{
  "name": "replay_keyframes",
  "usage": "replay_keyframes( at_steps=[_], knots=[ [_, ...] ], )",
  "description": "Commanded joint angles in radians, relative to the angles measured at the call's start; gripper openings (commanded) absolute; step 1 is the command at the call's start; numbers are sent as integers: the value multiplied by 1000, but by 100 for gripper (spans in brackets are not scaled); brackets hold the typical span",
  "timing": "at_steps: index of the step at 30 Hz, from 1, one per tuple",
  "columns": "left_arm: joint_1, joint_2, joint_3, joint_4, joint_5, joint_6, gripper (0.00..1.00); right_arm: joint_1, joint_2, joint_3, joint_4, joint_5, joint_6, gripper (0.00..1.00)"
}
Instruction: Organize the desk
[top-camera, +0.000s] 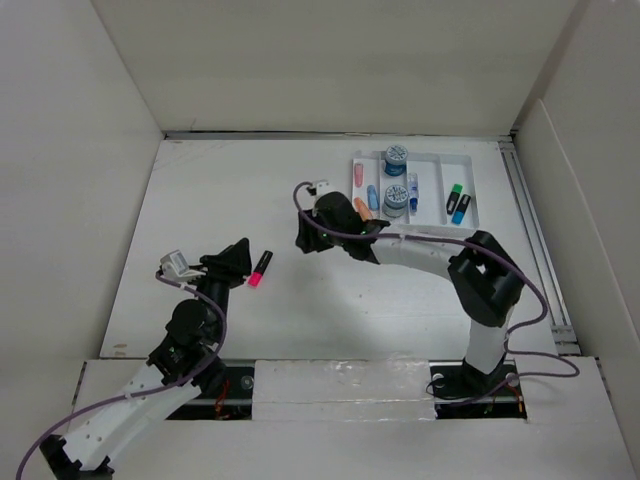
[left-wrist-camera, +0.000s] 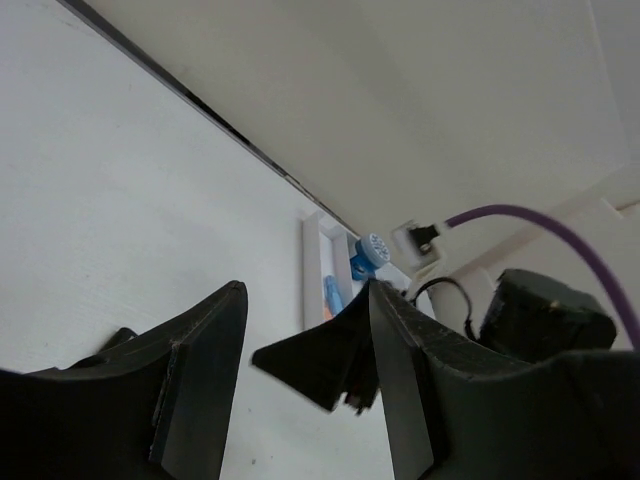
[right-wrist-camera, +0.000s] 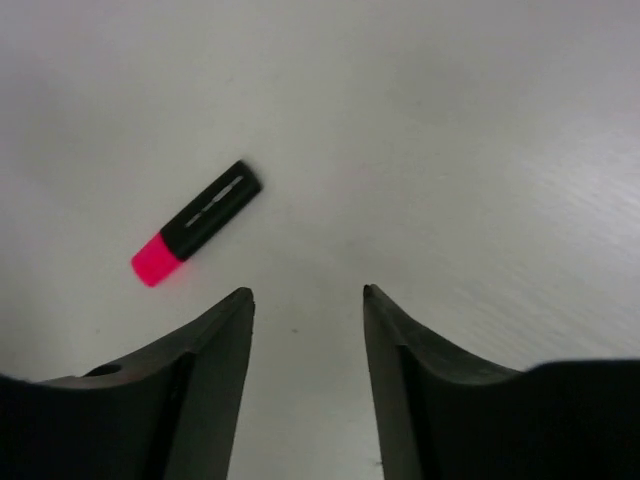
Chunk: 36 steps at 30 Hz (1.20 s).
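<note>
The left gripper (left-wrist-camera: 305, 292) and right gripper (right-wrist-camera: 308, 292), with black wedge-shaped fingers, are both released and hold nothing. Just ahead-left of the right gripper, a stubby highlighter (right-wrist-camera: 197, 222) with a black barrel and pink cap lies flat on the matte white desk (right-wrist-camera: 450, 120). Beyond the right gripper sits a compartmented plastic tray (top-camera: 432, 172).

Text check | I could read nothing | white marking on the highlighter (right-wrist-camera: 198, 222) was too blurred | print on the jar (top-camera: 396, 155) lid was too small
</note>
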Motion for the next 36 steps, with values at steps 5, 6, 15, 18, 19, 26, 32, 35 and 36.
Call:
replay_keyframes(
  at_steps=[5,6,15,18,19,26,32,35,36],
  knots=[
    [1,-72,-5,0,-38,6,47,128,117,96,-11,27,13,62],
    [1,-72,-5,0,-38,6,47,128,126,100,-13,15,14,63],
    [1,-109,-5,-26,-81,-14,47,192,244,231,-17,25,23,73],
    [1,-129,-7,-31,-66,-13,47,192,283,291,-31,59,25,74],
    [1,-134,-8,-29,-66,-11,47,192,315,307,-43,70,25,74],
    [1,-137,-7,-32,-74,-12,47,220,415,413,-97,166,24,75],
    [1,-134,-5,-35,-75,-17,47,240,462,456,-126,258,27,73],
    [1,-137,-4,-43,-72,-20,47,240,455,426,-128,306,40,63],
    [1,-141,-2,-45,-71,-20,47,240,441,414,-129,341,40,56]
  ],
)
